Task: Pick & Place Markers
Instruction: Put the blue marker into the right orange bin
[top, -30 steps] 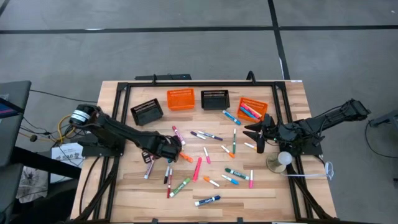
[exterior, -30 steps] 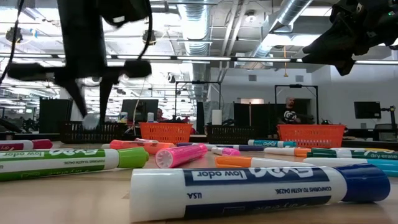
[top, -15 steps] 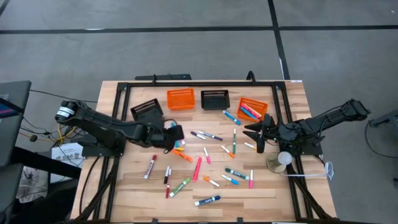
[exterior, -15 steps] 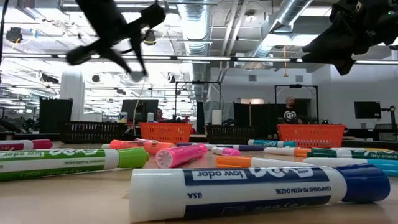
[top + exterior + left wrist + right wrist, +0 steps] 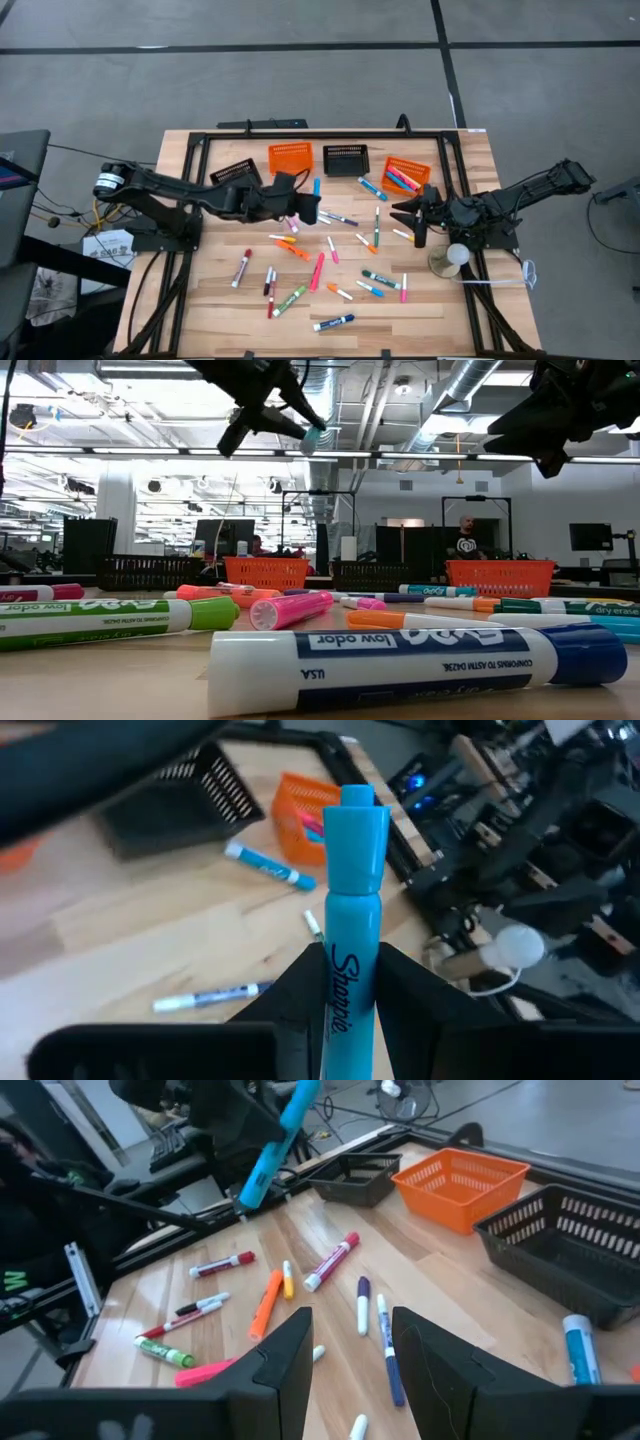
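Observation:
My left gripper [image 5: 303,193] hangs above the table's middle, near the orange basket [image 5: 290,158], and is shut on a light blue marker [image 5: 356,860]. The right wrist view also shows that marker [image 5: 281,1138] in the air. Many more markers [image 5: 317,270] in mixed colours lie flat on the wooden table [image 5: 200,300]. Some markers [image 5: 400,180] lie in the far right orange basket [image 5: 421,166]. My right gripper [image 5: 414,216] waits at the right, above the table, open with nothing between its fingers [image 5: 288,1350]. My left gripper pinches the light blue marker's barrel [image 5: 345,975], at the printed lettering, between its two fingers [image 5: 298,995]. The marker lies across the fingers at their tips and sticks out to both sides. It is lifted clear of the table.
Four mesh baskets stand in a row at the far side: black [image 5: 236,178], orange, black [image 5: 346,159], orange. A black frame [image 5: 450,170] borders the table. A white round object [image 5: 455,256] sits near the right arm. A person [image 5: 465,538] stands far behind the table.
My left gripper has risen from the table's left middle with the light blue marker and gone toward the far edge and a little to the right. It has tipped from pointing down to nearly level and rolled. The marker is now clear of the table.

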Robot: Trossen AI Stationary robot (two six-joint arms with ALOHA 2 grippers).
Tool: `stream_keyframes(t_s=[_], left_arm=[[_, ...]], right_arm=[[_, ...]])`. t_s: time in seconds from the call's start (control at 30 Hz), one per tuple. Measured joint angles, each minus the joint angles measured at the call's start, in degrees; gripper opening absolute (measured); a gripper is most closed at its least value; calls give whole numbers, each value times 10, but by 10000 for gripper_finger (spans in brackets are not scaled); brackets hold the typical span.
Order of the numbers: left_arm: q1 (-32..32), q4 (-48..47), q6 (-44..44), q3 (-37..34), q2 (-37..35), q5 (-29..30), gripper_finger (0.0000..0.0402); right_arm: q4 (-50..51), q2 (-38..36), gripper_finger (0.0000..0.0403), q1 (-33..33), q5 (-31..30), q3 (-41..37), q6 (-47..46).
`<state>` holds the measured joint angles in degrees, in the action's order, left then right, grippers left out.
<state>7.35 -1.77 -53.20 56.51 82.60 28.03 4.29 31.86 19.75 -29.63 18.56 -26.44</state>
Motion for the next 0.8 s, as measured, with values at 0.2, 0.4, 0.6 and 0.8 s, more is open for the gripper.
stream_keyframes(t_s=[0.2, 0.4, 0.6, 0.8], left_arm=[[-8, 33, 59, 0, 0, -15, 70], [-8, 60, 63, 0, 0, -15, 70], [-14, 137, 116, 0, 9, -12, 69], [-30, 209, 136, -1, 48, -47, 70]], right_arm=[[0, 0, 129, 0, 10, 0, 3], [-28, 15, 129, -22, 68, 0, 10], [-136, 78, 135, -99, 174, 0, 10], [-243, 149, 181, -173, 277, 0, -22]])
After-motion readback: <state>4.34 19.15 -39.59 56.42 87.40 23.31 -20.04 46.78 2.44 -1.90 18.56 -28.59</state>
